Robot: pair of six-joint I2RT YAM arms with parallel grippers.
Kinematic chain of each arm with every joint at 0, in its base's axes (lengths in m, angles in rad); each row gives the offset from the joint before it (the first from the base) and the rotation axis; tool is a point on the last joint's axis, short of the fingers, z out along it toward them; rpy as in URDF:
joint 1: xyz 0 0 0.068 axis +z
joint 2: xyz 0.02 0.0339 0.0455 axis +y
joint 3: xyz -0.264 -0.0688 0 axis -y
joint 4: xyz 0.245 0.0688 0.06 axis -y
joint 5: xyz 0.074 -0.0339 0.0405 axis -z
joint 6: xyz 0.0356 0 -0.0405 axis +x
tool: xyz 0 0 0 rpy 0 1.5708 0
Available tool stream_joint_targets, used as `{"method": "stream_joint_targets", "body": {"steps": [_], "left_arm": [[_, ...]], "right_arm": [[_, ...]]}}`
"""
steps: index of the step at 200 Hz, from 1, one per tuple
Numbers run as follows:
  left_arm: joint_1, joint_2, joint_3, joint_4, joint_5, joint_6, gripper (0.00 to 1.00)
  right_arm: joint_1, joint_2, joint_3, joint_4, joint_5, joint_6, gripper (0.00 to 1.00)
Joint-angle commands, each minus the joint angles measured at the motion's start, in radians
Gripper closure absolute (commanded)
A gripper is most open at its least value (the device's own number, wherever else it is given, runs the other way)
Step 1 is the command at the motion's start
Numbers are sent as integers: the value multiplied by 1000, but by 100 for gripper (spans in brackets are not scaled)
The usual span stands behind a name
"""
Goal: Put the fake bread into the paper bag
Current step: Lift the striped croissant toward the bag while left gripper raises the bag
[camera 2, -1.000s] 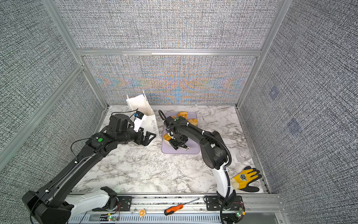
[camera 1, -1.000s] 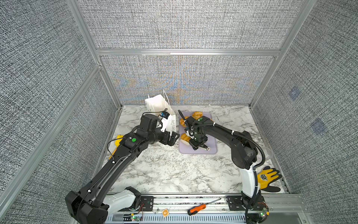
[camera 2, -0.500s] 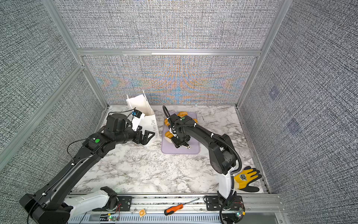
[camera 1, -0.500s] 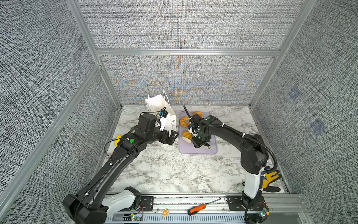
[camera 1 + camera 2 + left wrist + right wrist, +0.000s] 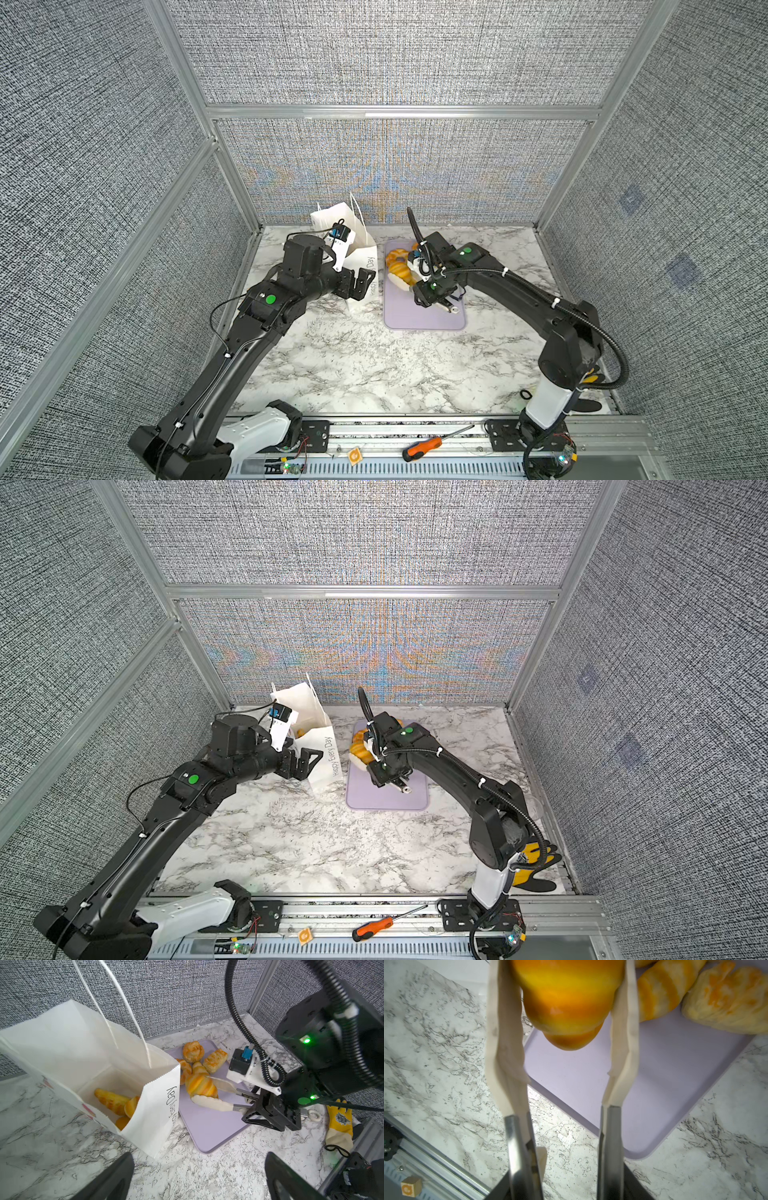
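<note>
The left gripper (image 5: 305,764), jaws spread wide and empty, hovers at the front of the open paper bag (image 5: 158,1105), bread pieces (image 5: 112,1101) inside. Just right of its mouth, the right gripper (image 5: 564,991) pinches a striped croissant (image 5: 200,1086) across its thick middle with tongs (image 5: 216,1105), tapered end toward the wrist, over the lilac tray (image 5: 207,1126)

The right gripper (image 5: 363,751) holds a croissant (image 5: 358,756) beside the paper bag (image 5: 322,738)
</note>
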Motion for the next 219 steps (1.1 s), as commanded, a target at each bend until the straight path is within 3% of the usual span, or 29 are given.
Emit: {"method": "stream_joint_targets", "body": {"steps": [1, 140, 219], "left_arm": [[18, 3, 21, -15, 25, 16, 1], [93, 26, 137, -39, 59, 39, 1], [111, 9, 144, -37, 44, 40, 1]], "right_arm": [[1, -30, 18, 29, -19, 25, 47], [41, -168, 162, 148, -63, 65, 47], [130, -32, 357, 157, -83, 37, 46]]}}
